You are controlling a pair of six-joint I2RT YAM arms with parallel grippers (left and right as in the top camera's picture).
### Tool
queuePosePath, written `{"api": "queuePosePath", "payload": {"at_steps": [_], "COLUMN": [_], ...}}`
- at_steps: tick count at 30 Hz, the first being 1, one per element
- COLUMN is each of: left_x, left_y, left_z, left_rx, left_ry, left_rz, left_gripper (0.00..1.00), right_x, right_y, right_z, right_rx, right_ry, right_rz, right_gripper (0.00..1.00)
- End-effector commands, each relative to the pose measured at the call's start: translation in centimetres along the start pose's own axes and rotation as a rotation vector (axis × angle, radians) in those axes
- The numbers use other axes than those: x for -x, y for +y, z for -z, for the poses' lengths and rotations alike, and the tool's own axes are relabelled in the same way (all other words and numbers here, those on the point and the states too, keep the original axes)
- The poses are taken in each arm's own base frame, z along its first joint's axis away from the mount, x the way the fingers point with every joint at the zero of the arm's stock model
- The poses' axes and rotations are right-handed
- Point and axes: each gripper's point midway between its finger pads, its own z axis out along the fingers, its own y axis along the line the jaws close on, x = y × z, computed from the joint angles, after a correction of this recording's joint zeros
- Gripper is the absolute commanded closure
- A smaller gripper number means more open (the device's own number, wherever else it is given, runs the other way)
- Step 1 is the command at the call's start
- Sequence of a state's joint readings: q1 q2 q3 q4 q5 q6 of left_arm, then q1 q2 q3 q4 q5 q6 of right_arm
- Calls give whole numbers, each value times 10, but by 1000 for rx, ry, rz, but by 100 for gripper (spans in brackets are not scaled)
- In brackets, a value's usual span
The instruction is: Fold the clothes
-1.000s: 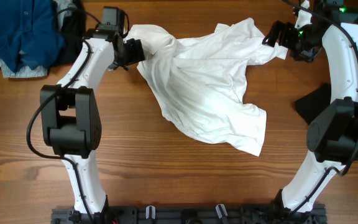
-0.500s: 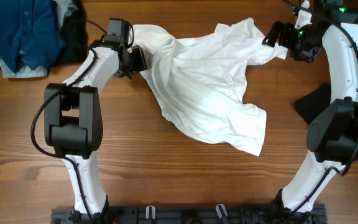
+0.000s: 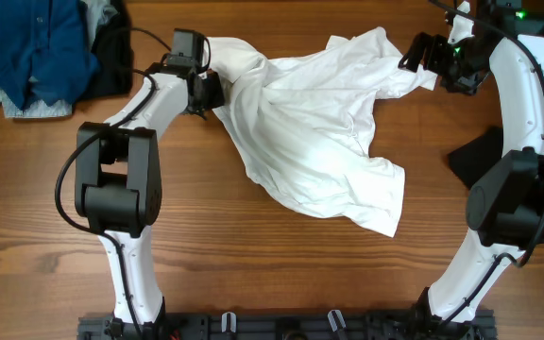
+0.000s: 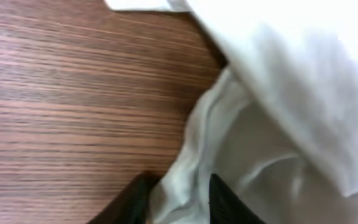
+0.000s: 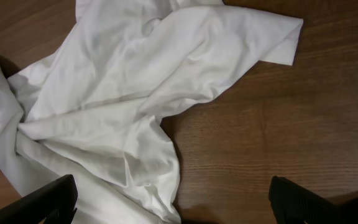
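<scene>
A crumpled white shirt (image 3: pixel 314 127) lies spread over the middle and back of the wooden table. My left gripper (image 3: pixel 212 91) is at the shirt's back left edge, and in the left wrist view its fingers (image 4: pixel 179 199) are closing on a fold of the white cloth (image 4: pixel 272 124). My right gripper (image 3: pixel 412 53) hovers at the shirt's back right corner with its fingers wide open and empty (image 5: pixel 173 205). The right wrist view shows the shirt (image 5: pixel 123 106) below, with bare wood to its right.
A blue shirt (image 3: pixel 31 47) lies on a pile of clothes at the back left corner, with a dark garment (image 3: pixel 111 52) beside it. A black cloth (image 3: pixel 475 156) lies at the right edge by the right arm.
My left gripper has moved a little to the right, onto the shirt's left edge. The right arm and the shirt's bulk have not moved.
</scene>
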State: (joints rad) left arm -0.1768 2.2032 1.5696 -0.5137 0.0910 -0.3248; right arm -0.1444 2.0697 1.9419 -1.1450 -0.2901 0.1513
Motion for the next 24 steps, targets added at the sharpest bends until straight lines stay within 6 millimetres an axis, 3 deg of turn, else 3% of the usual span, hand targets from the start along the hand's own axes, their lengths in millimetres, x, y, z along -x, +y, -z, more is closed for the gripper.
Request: {"api": "queuePosePath", "payload": {"at_steps": [1, 3, 6, 10, 18, 21, 24], "left_x": [-13, -13, -13, 0, 70, 88, 95], "left_y": [3, 5, 15, 49, 107, 119, 120], "left_z": [-16, -16, -13, 10, 83, 98, 100], "left_rx": [40, 54, 78, 201, 438, 490, 493], "left_ry": [25, 24, 35, 27, -118, -157, -176], "left_rz": [-18, -18, -34, -27, -115, -160, -191], "left_gripper": [78, 96, 96, 96, 96, 96, 96], "right_x": [3, 3, 3, 3, 3, 3, 3], "right_y": [2, 2, 2, 3, 3, 3, 3], "right_z": [1, 1, 1, 1, 1, 1, 1], "right_rx": [-6, -6, -6, -6, -6, -6, -5], "right_ry": [-9, -8, -9, -10, -9, -9, -12], "right_rz": [30, 30, 30, 30, 30, 30, 30], "right_gripper": [0, 0, 1, 0, 0, 1, 1]}}
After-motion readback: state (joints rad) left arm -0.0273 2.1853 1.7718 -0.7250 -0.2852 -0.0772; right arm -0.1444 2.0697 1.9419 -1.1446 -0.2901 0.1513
